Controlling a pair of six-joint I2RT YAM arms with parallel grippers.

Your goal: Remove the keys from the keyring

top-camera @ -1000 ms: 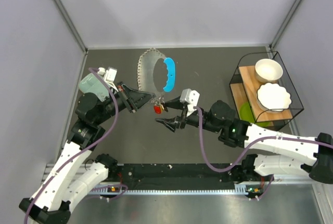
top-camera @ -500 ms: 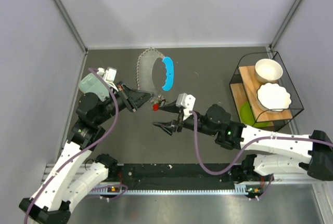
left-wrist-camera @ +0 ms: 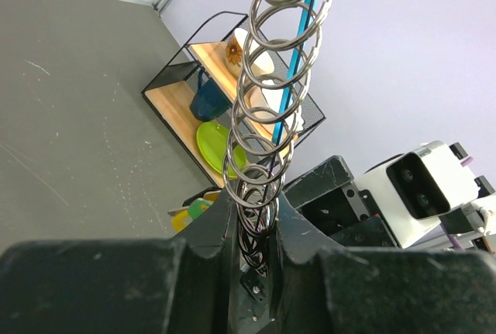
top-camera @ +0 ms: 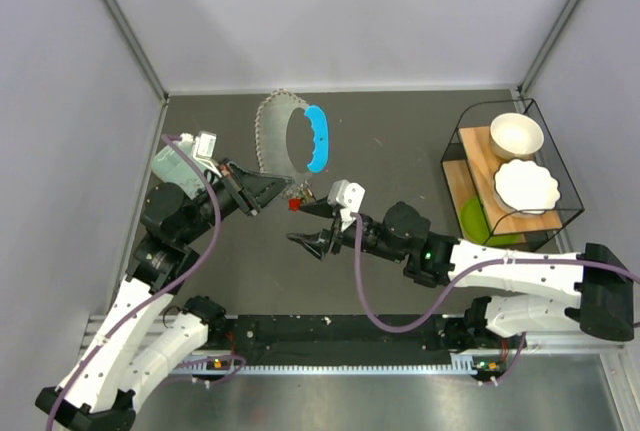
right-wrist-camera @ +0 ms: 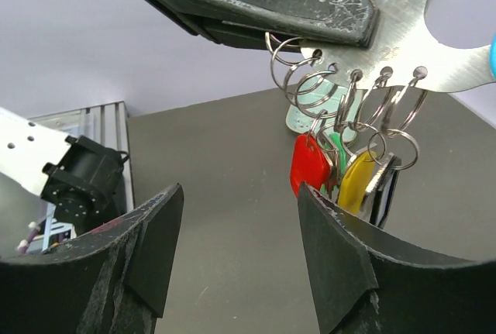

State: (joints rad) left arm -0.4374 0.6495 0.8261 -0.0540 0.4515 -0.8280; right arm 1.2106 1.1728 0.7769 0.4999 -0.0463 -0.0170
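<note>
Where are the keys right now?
In the top view the keys hang left of centre from the keyring clamped in the left gripper, just ahead of the open right gripper.

Scalloped keyring (top-camera: pixel 270 136) with blue loop, red, green, yellow keys (right-wrist-camera: pixel 353 180) dangling

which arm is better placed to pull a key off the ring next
Right. The right jaws are open with the keys hanging just ahead of them; the left jaws are shut on the keyring, holding it up.
</note>
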